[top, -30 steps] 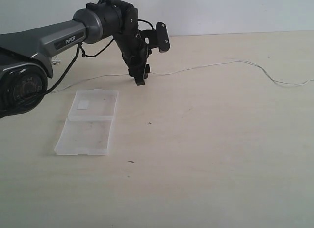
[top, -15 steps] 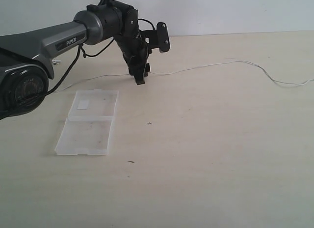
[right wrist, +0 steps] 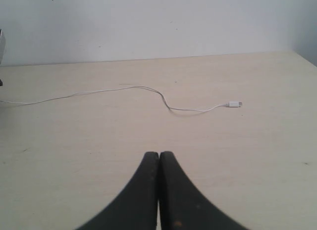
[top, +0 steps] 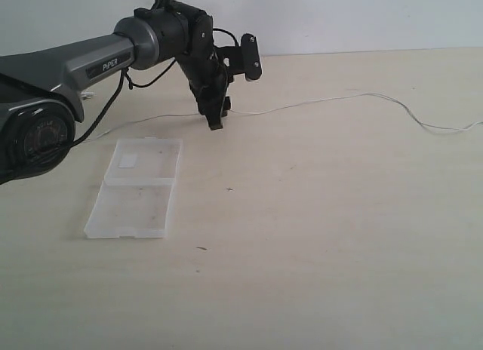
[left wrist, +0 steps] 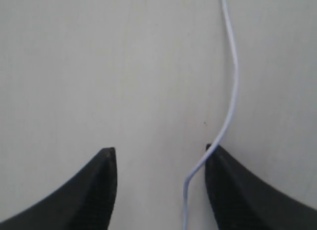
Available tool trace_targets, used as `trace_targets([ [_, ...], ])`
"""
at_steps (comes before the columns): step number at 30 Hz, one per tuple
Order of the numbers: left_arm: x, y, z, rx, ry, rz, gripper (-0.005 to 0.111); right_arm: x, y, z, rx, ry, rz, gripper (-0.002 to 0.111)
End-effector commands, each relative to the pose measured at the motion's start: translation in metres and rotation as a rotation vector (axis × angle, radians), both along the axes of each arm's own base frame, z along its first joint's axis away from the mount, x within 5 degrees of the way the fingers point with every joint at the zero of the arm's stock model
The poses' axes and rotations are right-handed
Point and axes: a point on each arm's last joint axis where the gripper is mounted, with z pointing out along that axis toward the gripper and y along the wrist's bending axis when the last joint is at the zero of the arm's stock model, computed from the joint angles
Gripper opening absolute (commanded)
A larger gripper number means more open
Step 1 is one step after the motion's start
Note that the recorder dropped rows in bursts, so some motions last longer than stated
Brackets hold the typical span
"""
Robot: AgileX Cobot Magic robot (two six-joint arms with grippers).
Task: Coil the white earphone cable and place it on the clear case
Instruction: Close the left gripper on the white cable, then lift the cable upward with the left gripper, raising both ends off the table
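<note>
One white earphone cable lies strung out across the bench, near the one clear case but off it. Light and limp, it will likely slip; pinch mid-length. The left end effector is open astride it; the right end effector is closed, empty.

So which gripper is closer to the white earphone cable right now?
Left. The left gripper is down at the white earphone cable, open fingers straddling it, one touching. The right gripper, shut, sits well back from it.
</note>
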Motion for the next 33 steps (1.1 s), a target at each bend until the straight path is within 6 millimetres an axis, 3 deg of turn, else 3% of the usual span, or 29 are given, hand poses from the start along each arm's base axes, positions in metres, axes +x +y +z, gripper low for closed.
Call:
trace_targets([
  [1,-0.005,0.002,-0.012,0.031,0.067,0.004,0.041,0.0,0.0,0.0,-0.011,-0.015,-0.004,0.0],
  [4,-0.005,0.002,-0.012,0.029,0.066,0.004,0.013,0.0,0.0,0.0,-0.011,-0.015,-0.004,0.0],
  [6,-0.004,0.002,-0.011,0.018,0.058,0.018,0.0,0.0,0.0,0.0,-0.011,-0.015,-0.004,0.0],
  [10,-0.002,0.001,-0.01,-0.032,0.041,0.094,0.0,0.0,0.0,0.0,-0.011,-0.015,-0.004,0.0],
  [15,-0.001,0.0,0.011,-0.08,0.011,0.152,0.0,0.0,0.0,0.0,-0.011,-0.015,-0.004,0.0],
  [22,-0.005,0.002,0.076,-0.203,-0.06,0.284,0.0,0.0,0.0,0.0,-0.011,-0.015,-0.004,0.0],
  [33,-0.035,0.012,0.174,-0.334,-0.088,0.414,0.0,0.0,0.0,0.0,-0.011,-0.015,-0.004,0.0],
])
